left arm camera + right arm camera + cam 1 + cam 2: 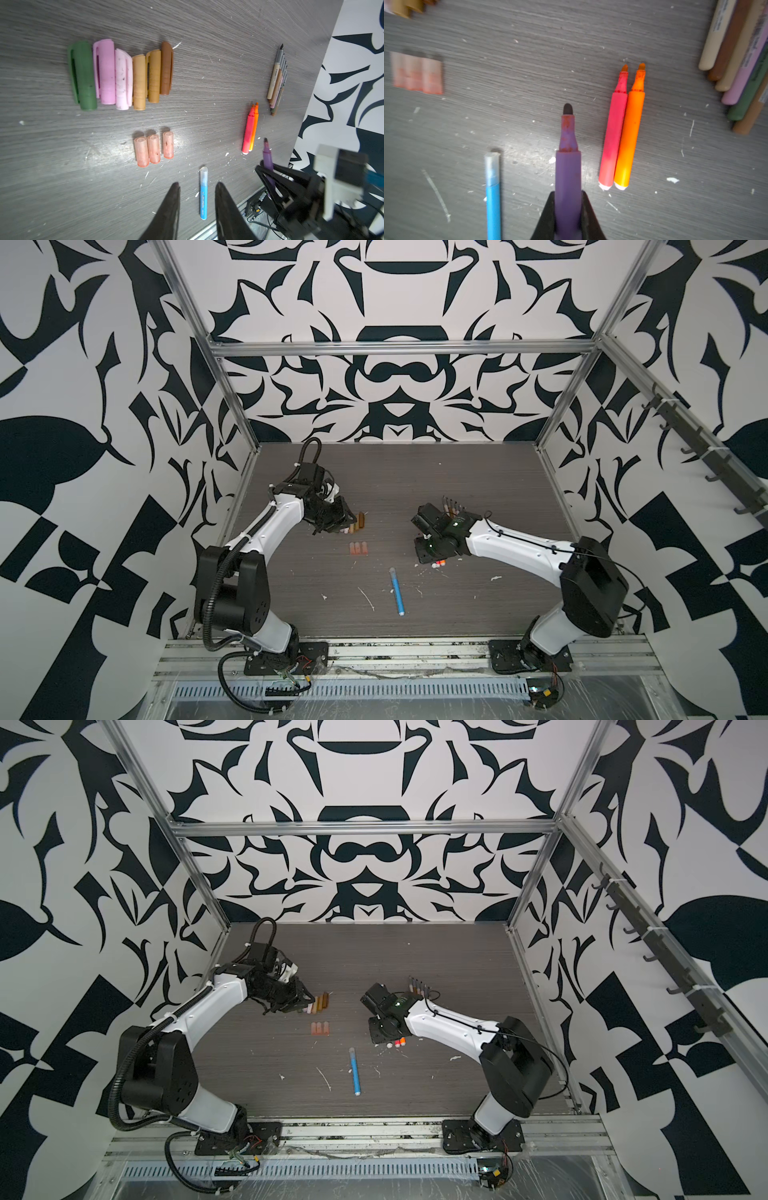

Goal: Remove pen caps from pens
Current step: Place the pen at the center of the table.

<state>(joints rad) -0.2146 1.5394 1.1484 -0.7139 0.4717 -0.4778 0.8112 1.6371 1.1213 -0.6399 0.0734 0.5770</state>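
Blue pen point(397, 591) lies on grey table point(395, 489)

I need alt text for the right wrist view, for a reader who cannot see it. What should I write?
The right gripper holds an uncapped purple pen over a grey table. Beside it lie a blue pen with its clear cap on and, side by side, an uncapped pink-red pen and orange pen.

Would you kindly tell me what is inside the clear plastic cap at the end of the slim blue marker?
The neck of the slim blue marker sits inside the clear plastic cap, showing faintly bluish through it. The nib itself is hidden by the cloudy plastic.
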